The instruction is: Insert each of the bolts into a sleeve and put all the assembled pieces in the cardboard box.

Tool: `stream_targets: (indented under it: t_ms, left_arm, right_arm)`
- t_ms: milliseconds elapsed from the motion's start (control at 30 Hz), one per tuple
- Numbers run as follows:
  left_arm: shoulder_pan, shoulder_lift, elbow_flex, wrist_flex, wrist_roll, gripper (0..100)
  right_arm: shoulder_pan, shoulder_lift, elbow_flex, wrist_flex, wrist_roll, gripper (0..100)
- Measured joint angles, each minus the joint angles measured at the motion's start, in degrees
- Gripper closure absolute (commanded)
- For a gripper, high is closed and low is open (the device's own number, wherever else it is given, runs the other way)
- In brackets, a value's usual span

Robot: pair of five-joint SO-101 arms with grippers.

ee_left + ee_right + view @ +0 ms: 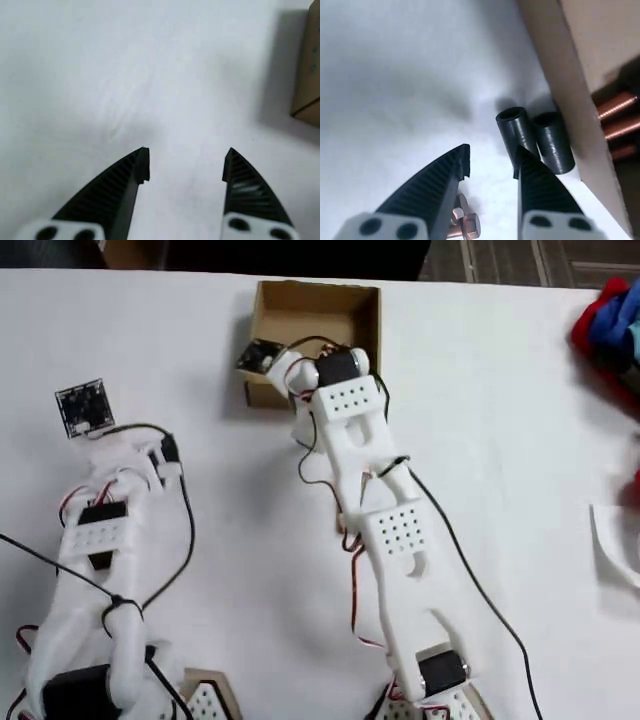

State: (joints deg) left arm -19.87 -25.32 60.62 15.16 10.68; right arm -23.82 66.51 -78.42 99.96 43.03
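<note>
The cardboard box (318, 315) stands at the table's far middle. My right arm (350, 420) stretches up to its near wall. Two black sleeves (517, 132) (554, 140) lie side by side on the table against the box wall (560, 75). My right gripper (492, 157) is open, with one fingertip (522, 160) at the end of the nearer sleeve. Copper bolts (467, 222) lie on the table under that gripper. Threaded copper bolt ends (617, 120) show inside the box. My left gripper (186, 157) hangs open over bare table, the box corner (307, 75) off to one side.
My left arm (95, 530) sits at the table's left, well away from the box. Coloured cloth (610, 325) and a white curved object (615, 545) lie at the right edge. Open white table lies between the two arms.
</note>
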Motion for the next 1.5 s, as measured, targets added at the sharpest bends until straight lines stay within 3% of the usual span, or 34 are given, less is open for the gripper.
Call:
stream_targets:
  t_ms: [1200, 1500]
  left_arm:
    - [0.0, 0.0, 0.0, -0.2, 0.0, 75]
    - [0.0, 0.0, 0.0, -0.2, 0.0, 75]
  right_arm:
    - [1.5, 7.5, -5.5, 0.1, 0.0, 86.9]
    - [-3.5, -5.2, 16.5, 0.1, -0.1, 86.9]
